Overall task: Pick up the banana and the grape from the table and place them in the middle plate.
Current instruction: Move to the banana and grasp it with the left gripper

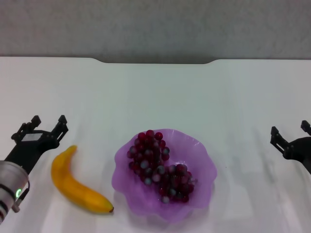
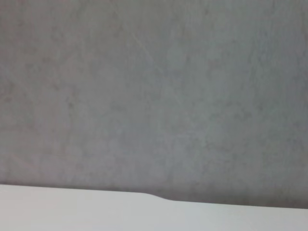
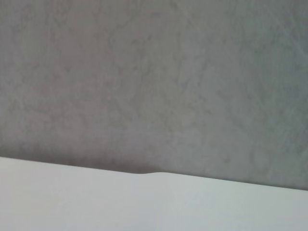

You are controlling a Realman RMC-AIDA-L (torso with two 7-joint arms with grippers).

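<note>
Banana [image 1: 77, 185] on white table [image 1: 155, 92]; grey wall [image 1: 155, 26] behind.

Bare lab-like test bench: plain white table [image 1: 155, 97], blank grey wall [image 1: 155, 24].

Black forked left pincer [image 1: 47, 124] on silver wrist; right pincer [image 1: 290, 133] black.

There is one banana [image 1: 77, 185], one bunch of grapes [image 1: 159, 165], one purple plate [image 1: 204, 165], and two end effectors: left [image 1: 47, 124], right [image 1: 290, 132].
</note>
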